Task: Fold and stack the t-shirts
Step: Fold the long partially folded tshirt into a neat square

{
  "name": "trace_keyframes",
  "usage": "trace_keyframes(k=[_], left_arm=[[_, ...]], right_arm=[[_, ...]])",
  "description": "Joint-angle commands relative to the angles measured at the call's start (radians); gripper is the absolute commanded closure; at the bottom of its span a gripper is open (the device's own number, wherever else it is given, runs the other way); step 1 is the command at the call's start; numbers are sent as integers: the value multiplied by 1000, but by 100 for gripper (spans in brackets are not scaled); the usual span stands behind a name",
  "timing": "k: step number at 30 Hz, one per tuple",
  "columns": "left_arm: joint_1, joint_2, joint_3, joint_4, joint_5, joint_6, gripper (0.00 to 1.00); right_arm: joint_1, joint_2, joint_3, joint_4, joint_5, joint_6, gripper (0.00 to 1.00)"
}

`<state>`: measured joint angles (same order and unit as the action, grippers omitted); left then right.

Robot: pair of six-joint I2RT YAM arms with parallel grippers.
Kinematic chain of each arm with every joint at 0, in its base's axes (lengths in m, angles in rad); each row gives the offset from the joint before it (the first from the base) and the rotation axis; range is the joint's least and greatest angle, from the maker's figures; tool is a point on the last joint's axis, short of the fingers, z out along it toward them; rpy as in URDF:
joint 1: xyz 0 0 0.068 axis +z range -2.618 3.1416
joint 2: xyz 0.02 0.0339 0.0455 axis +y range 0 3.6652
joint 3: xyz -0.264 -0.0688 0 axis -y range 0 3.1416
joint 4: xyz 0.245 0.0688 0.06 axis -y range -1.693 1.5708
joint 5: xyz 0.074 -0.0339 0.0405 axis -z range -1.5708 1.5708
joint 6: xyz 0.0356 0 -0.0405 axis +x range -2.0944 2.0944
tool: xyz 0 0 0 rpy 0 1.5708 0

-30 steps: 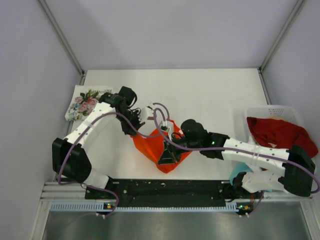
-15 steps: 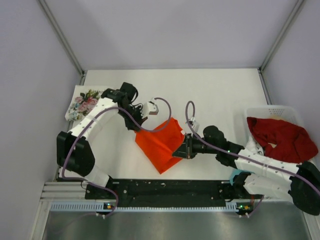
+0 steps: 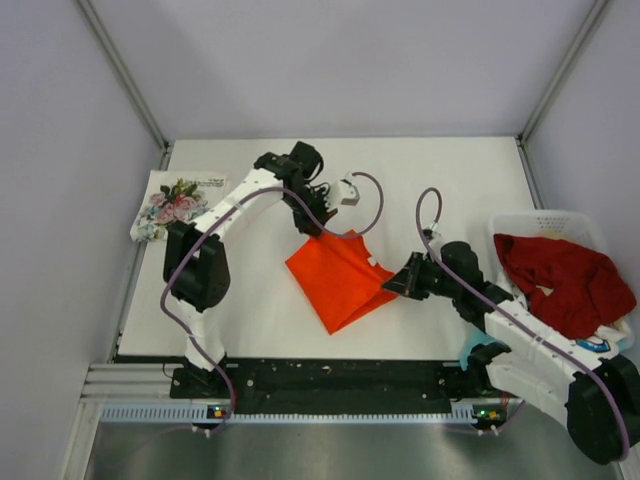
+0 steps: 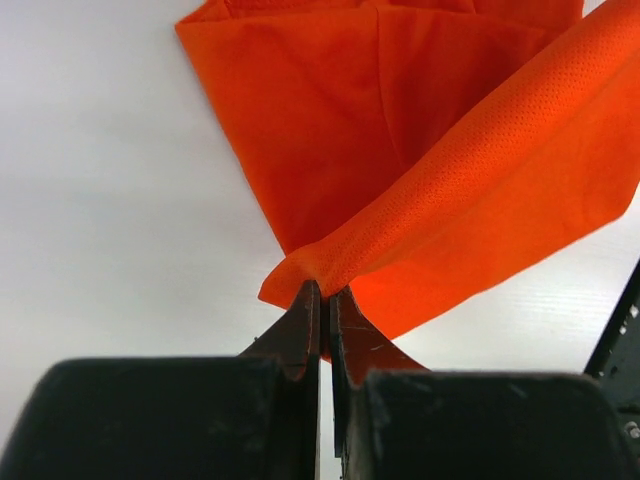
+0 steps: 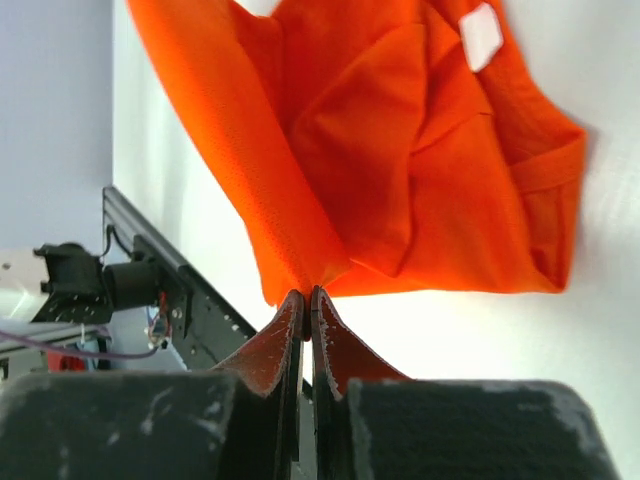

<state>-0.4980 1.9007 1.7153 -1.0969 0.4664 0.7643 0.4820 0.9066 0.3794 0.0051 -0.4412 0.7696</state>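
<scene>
A bright orange-red t-shirt (image 3: 338, 278) lies partly folded on the white table at the middle. My left gripper (image 3: 313, 228) is shut on its far corner; the wrist view shows the cloth (image 4: 420, 170) pinched between the jaws. My right gripper (image 3: 394, 286) is shut on its right corner, with the cloth (image 5: 400, 160) lifted from the pinch. A dark red t-shirt (image 3: 560, 280) is heaped in the basket at the right. A folded white t-shirt with pink flower print (image 3: 172, 205) lies at the far left.
A white lattice basket (image 3: 548, 222) stands at the right edge. A teal cloth (image 3: 478, 342) shows under my right arm. A black rail (image 3: 330, 375) runs along the near edge, also seen in the right wrist view (image 5: 170, 290). Grey walls close in the table.
Both grippers have moved right and farther back, dragging the orange-red t-shirt with them and spreading it wider between the two held corners. My left arm has swung to the right.
</scene>
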Motion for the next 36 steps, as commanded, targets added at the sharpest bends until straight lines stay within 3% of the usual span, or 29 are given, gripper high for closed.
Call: trace_keyframes(k=[1, 15, 17, 21, 25, 26, 31, 36], left_arm=[[-36, 63, 104, 91, -23, -62, 100], [-139, 205, 164, 388, -86, -206, 99], [-148, 221, 162, 428, -106, -215, 93], [-163, 282, 187, 491, -175, -249, 68], [-157, 339, 337, 459, -290, -318, 48], [-151, 328, 357, 447, -282, -321, 34], [-134, 201, 272, 427, -264, -281, 27], [-113, 89, 92, 424, -241, -278, 29]], right_arm=[[-59, 25, 12, -94, 35, -15, 100], [-140, 23, -51, -149, 246, 74, 100], [-148, 28, -53, -151, 280, 77, 100], [-178, 58, -56, -151, 363, 94, 100], [-233, 138, -28, -134, 391, 56, 100], [-258, 168, -14, -125, 388, 39, 100], [-335, 407, 168, -109, 336, -126, 100], [-349, 696, 455, -216, 266, -295, 100]])
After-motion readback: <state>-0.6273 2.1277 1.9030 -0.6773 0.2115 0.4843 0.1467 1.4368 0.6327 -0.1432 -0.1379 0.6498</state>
